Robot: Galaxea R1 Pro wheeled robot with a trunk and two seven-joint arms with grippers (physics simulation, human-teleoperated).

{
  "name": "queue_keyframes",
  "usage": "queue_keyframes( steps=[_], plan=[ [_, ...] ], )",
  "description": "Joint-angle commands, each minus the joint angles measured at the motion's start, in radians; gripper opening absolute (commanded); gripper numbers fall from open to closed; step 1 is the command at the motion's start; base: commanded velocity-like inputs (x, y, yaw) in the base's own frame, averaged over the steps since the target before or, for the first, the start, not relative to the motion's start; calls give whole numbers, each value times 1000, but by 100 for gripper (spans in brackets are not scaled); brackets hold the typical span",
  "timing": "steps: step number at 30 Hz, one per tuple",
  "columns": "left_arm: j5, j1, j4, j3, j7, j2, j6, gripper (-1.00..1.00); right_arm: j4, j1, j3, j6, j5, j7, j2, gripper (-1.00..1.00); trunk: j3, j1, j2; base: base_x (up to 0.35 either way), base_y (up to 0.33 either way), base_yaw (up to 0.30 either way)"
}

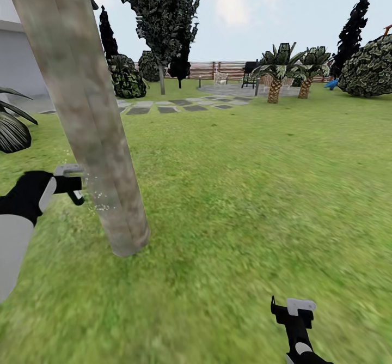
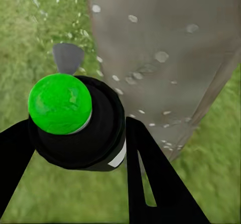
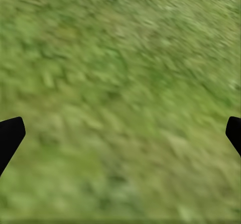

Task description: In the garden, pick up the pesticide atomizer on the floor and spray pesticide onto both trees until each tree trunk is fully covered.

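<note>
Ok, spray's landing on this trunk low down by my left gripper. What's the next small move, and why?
Probably raise the left gripper a little, keeping the atomizer aimed at the tree trunk. The white pesticide specks cluster only around gripper height in the head view, and the bark above looks bare there, so coverage seems to need working upward. The right gripper hangs open over grass.

Slatted wooden fence (image 1: 218, 70) far back, stone patio (image 1: 234, 89), grill (image 1: 250, 72), pale cloudy sky.
</note>
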Motion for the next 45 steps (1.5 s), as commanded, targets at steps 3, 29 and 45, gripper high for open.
queue_keyframes(
  steps=[3, 29, 45],
  plan=[
    [2, 6, -9, -2, 0, 4, 0, -100, 0, 0, 0, 0, 0, 0, 0, 100, 0, 0, 0, 0, 0, 0],
    [4, 7, -13, -2, 3, -4, 1, -100, 0, 0, 0, 0, 0, -2, 0, 100, 0, 0, 0, 9, -223, 40],
    [-1, 14, 3, -3, 2, 66, 0, -100, 0, 0, 0, 0, 0, -2, 0, 100, 0, 0, 0, 25, -274, 0]
  ],
)
